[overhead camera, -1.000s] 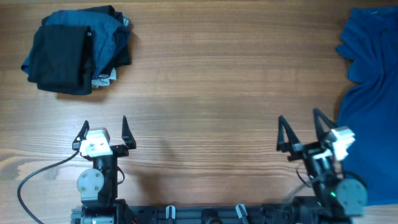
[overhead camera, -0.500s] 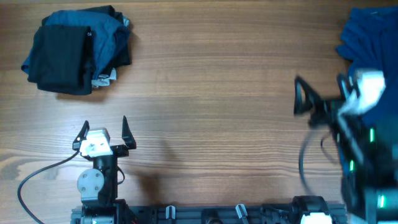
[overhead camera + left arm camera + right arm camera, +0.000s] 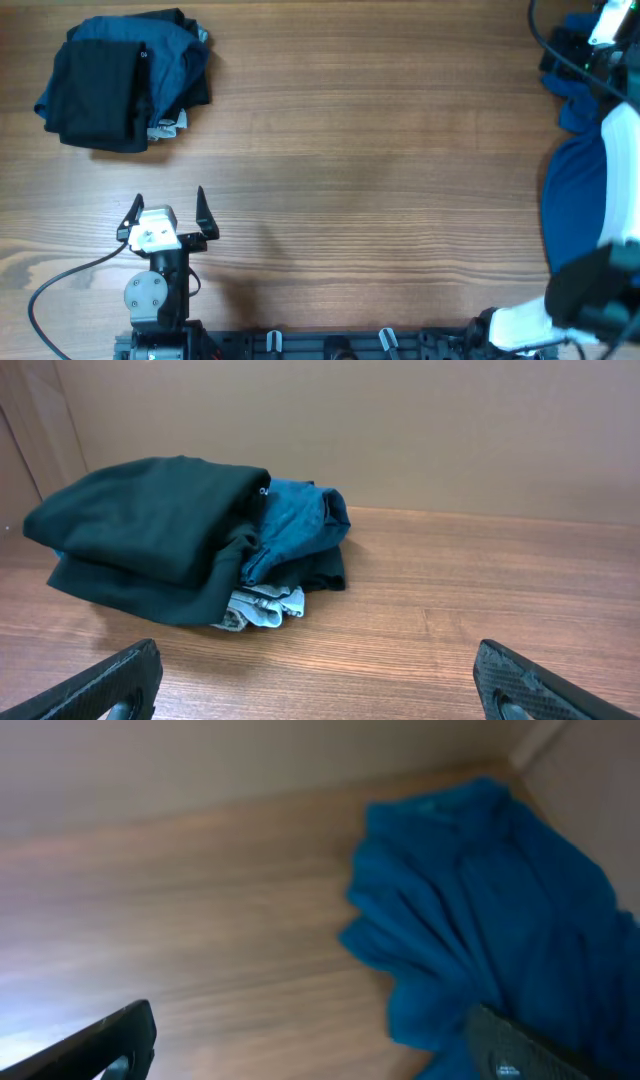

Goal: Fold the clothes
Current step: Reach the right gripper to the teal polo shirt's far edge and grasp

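Note:
The clothes lie in two places. A crumpled medium-blue shirt (image 3: 572, 205) (image 3: 480, 910) spreads along the table's right edge. A stack of black and dark blue garments (image 3: 120, 80) (image 3: 190, 530) sits at the far left. My right gripper (image 3: 548, 42) (image 3: 320, 1055) hovers open at the far right, above the shirt's upper left edge; one finger (image 3: 540, 1045) hangs over the blue fabric, the other over bare wood. Near the front edge my left gripper (image 3: 168, 198) (image 3: 320, 695) stands open and empty, facing the stack from a distance.
The wooden table (image 3: 360, 150) has the arm mounts along its front edge. A black cable (image 3: 55, 290) loops at the front left. My right arm's white link (image 3: 622, 160) covers part of the blue shirt. A plain wall (image 3: 400, 430) stands behind the stack.
My right arm has swung from the front edge up to the far right corner, over the blue shirt, its jaws staying wide. The left arm and both clothing piles have not moved.

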Robot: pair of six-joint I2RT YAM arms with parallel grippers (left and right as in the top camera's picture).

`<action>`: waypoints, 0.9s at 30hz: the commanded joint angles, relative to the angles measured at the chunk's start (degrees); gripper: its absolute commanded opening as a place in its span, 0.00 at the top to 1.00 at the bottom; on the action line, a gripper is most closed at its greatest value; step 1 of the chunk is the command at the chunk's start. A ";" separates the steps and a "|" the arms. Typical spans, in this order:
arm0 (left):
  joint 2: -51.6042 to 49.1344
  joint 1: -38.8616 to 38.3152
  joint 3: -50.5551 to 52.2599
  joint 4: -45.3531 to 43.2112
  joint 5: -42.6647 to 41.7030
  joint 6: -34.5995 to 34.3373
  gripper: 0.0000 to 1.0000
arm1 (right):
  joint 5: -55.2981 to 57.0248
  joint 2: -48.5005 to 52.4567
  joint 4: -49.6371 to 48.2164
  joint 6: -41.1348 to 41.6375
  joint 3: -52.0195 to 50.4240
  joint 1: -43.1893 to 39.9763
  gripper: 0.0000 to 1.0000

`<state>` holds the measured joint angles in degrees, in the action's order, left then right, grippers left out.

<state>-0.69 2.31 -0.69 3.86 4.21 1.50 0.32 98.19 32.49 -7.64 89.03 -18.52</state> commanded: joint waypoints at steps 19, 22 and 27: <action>0.52 -0.28 0.33 -0.04 -0.48 1.27 0.00 | 1.44 29.00 -19.78 -19.41 1.29 -0.85 0.34; 0.52 -0.28 0.33 -0.04 -0.48 1.27 0.01 | 1.44 29.11 -21.33 -21.07 1.27 -0.87 0.24; 0.52 -0.28 0.31 -0.04 -0.48 1.27 0.00 | 1.46 30.49 -22.47 -25.57 1.27 -1.11 0.31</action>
<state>-0.69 2.31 -0.69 3.86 4.21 1.50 1.56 126.56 10.87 -29.41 89.43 -19.09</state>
